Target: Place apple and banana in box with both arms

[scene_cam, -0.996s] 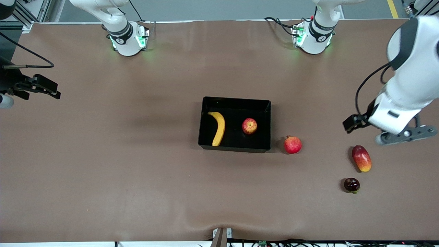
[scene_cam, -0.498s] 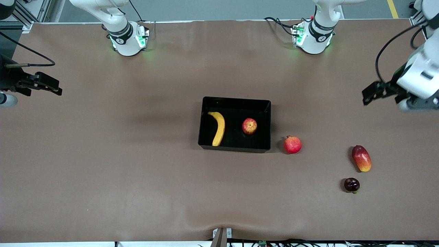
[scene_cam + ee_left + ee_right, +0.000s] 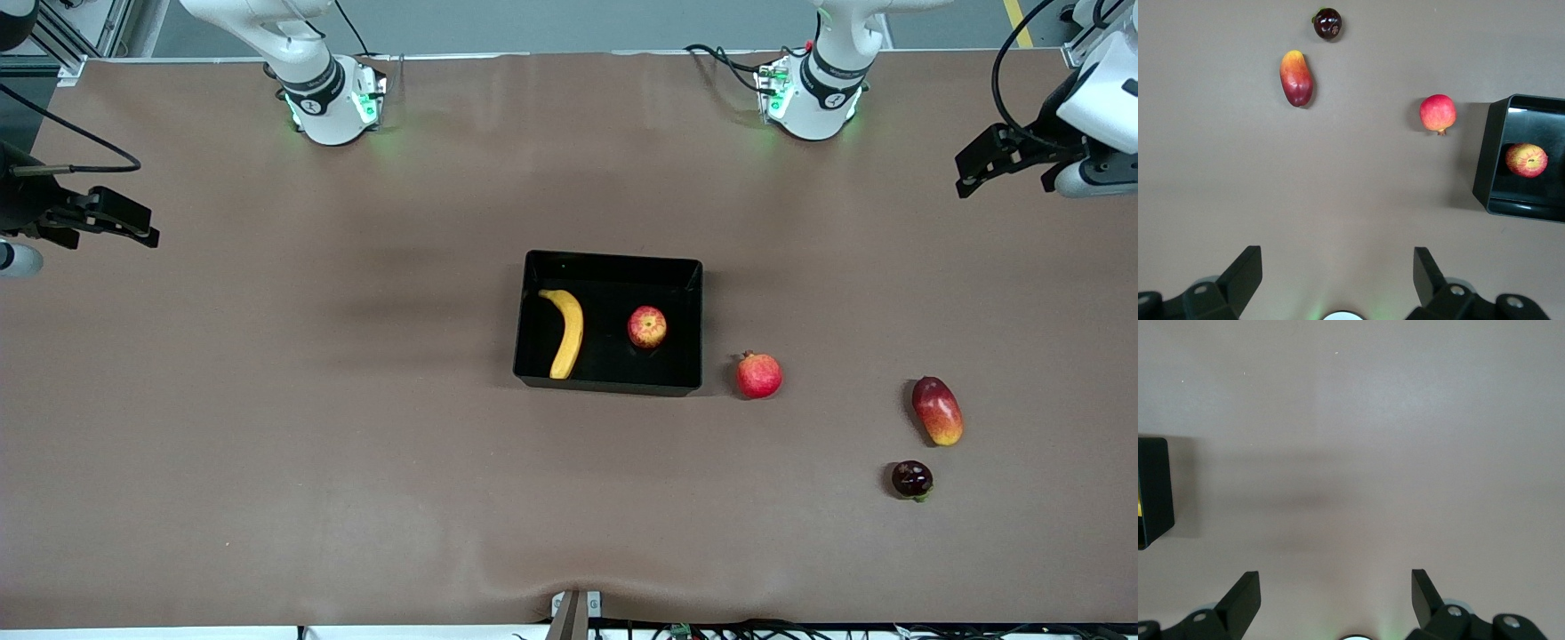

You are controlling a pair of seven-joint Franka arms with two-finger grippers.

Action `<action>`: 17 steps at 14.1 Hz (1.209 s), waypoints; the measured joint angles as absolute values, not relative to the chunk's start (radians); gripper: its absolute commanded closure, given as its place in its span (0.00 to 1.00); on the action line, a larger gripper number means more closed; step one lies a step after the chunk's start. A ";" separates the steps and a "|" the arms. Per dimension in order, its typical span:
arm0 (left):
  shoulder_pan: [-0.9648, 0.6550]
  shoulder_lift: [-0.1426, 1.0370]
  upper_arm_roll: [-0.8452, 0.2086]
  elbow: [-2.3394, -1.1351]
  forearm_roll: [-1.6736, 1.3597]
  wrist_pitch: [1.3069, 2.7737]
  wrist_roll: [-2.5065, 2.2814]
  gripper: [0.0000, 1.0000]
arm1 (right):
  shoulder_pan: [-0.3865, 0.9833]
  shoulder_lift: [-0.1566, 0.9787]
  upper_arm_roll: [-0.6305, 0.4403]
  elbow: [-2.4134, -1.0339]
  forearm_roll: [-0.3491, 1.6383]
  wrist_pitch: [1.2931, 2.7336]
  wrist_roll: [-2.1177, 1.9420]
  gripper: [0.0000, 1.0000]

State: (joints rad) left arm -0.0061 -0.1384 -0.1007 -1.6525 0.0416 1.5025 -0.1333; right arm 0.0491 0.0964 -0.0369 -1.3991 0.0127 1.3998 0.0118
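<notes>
Left gripper (image 3: 1338, 283): fingers (image 3: 1245, 273) spread wide, nothing between them; hangs in the air over the table's edge at the left arm's end, up near the base-side corner.
Right gripper (image 3: 1336, 603): fingers (image 3: 1243, 597) spread wide, empty; hangs over the table's edge at the right arm's end, over bare surface.
Left arm (image 3: 1098, 98): white wrist enters at the table's end, black gripper body pointing inward toward the middle.
Right arm (image 3: 18, 209): only the dark wrist and gripper show at its end of the table.
Box (image 3: 533, 378): black bin near the table's centre, long walls parallel to the table's long edges.
Banana (image 3: 566, 331): inside the box, lying along the wall toward the right arm's end, curved, running from the base-side wall to the wall nearest the front camera.
Apple (image 3: 647, 326): inside the box, in the half toward the left arm's end, apart from the banana and clear of the walls; stem dimple up.
Pomegranate (image 3: 758, 375): on the table just beside the box's corner, toward the left arm's end.
Mango (image 3: 937, 411): on the table, well apart from the box, toward the left arm's end.
Dark round fruit (image 3: 912, 478): near the mango, closer to the front edge.
Table (image 3: 267, 444): brown covering.
</notes>
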 measured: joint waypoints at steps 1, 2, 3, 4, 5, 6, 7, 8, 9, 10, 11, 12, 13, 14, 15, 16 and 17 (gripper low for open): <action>-0.005 -0.137 -0.098 -1.652 0.042 1.502 -0.133 0.00 | 0.049 0.096 -0.037 -1.399 0.013 1.400 0.012 0.00; -0.001 -0.134 -0.095 -1.651 0.042 1.503 -0.130 0.00 | 0.049 0.096 -0.037 -1.399 0.013 1.400 0.012 0.00; 0.002 -0.129 -0.091 -1.648 0.042 1.503 -0.125 0.00 | 0.049 0.096 -0.037 -1.399 0.013 1.399 0.012 0.00; 0.002 -0.123 -0.088 -1.642 0.042 1.504 -0.123 0.00 | 0.049 0.096 -0.037 -1.399 0.013 1.399 0.012 0.00; 0.003 -0.118 -0.087 -1.635 0.042 1.504 -0.123 0.00 | 0.049 0.096 -0.037 -1.399 0.013 1.400 0.012 0.00; 0.004 -0.113 -0.086 -1.630 0.042 1.504 -0.123 0.00 | 0.049 0.096 -0.037 -1.399 0.013 1.400 0.012 0.00; 0.007 -0.109 -0.086 -1.626 0.042 1.504 -0.123 0.00 | 0.049 0.096 -0.037 -1.399 0.013 1.401 0.012 0.00; 0.011 -0.107 -0.086 -1.624 0.042 1.504 -0.122 0.00 | 0.048 0.096 -0.037 -1.399 0.013 1.402 0.012 0.00; 0.012 -0.106 -0.086 -1.623 0.042 1.502 -0.122 0.00 | 0.047 0.096 -0.038 -1.399 0.013 1.402 0.012 0.00; 0.011 -0.105 -0.086 -1.623 0.042 1.496 -0.122 0.00 | 0.045 0.096 -0.038 -1.399 0.013 1.402 0.012 0.00; 0.011 -0.104 -0.087 -1.623 0.042 1.488 -0.122 0.00 | 0.045 0.096 -0.038 -1.399 0.013 1.402 0.012 0.00; 0.011 -0.104 -0.088 -1.623 0.042 1.484 -0.122 0.00 | 0.043 0.096 -0.039 -1.399 0.012 1.401 0.013 0.00; 0.011 -0.104 -0.088 -1.623 0.042 1.478 -0.122 0.00 | 0.038 0.096 -0.040 -1.399 0.012 1.400 0.014 0.00; 0.011 -0.104 -0.088 -1.623 0.042 1.473 -0.122 0.00 | 0.027 0.096 -0.041 -1.399 0.012 1.400 0.015 0.00; 0.011 -0.104 -0.088 -1.623 0.042 1.470 -0.122 0.00 | 0.012 0.096 -0.042 -1.399 0.012 1.400 0.015 0.00; 0.011 -0.104 -0.088 -1.623 0.042 1.469 -0.122 0.00 | -0.004 0.096 -0.042 -1.399 0.012 1.400 0.014 0.00; 0.011 -0.104 -0.088 -1.623 0.042 1.469 -0.122 0.00 | -0.016 0.096 -0.043 -1.399 0.013 1.400 0.014 0.00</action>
State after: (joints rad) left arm 0.0111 -0.1039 -0.0883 -1.6231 0.0417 1.4693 -0.1215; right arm -0.0155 0.0964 -0.0429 -1.3989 0.0126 1.3999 0.0144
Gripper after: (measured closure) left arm 0.000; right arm 0.000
